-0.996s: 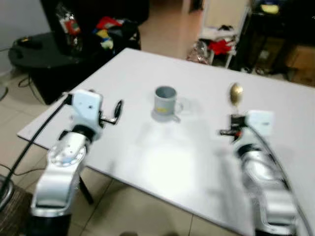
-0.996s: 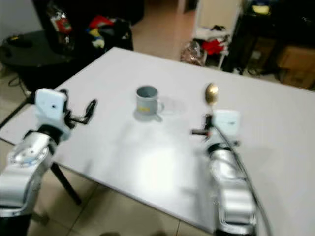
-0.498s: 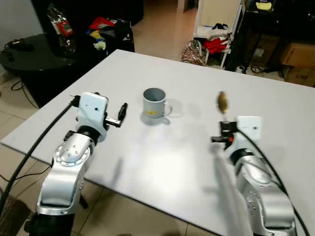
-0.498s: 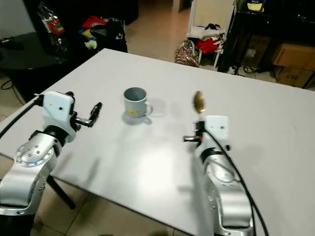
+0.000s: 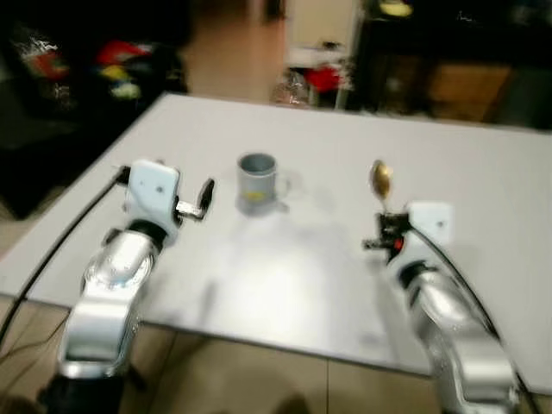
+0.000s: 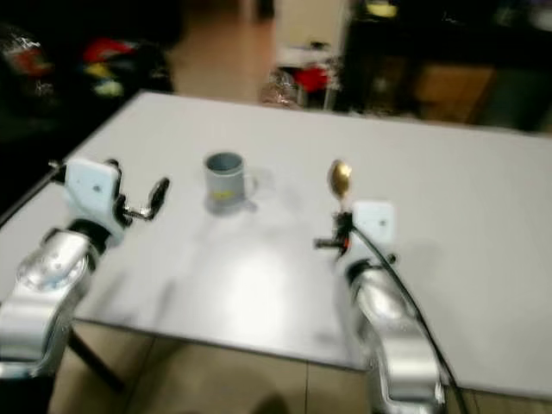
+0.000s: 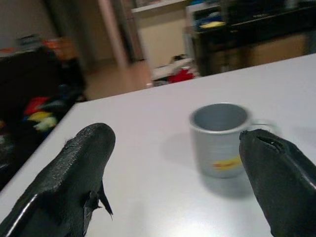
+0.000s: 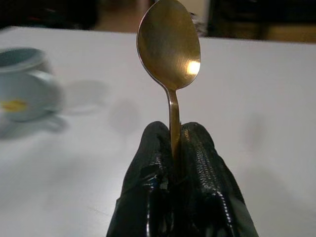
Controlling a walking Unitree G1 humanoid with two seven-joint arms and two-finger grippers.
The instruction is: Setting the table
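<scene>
Pointing straight out beyond the fingertips of the right hand (image 8: 174, 148), the gold spoon (image 8: 169, 47) has its long axis in line with the fingers, bowl outermost and its hollow face turned toward the wrist camera, while the two black fingers (image 8: 150, 163) are pressed together on the lower handle. That hand is held above the white table (image 5: 285, 285), its silver forearm stretched forward from the robot. The left hand (image 5: 205, 195) is also raised over the table, its forearm angled inward, and its fingers (image 7: 84, 163) are spread wide with nothing between them. Ahead of the left hand, seen through the gap between its fingers, stands a grey mug (image 7: 219, 136), upright, with a yellow mark on its side and its handle turned toward the right hand; the mug sits apart from both hands, off to the left of the spoon. The head views are blurred. Beyond the far edge of the table lie a tan floor, dark furniture and a scatter of red and yellow things (image 5: 116, 65).
</scene>
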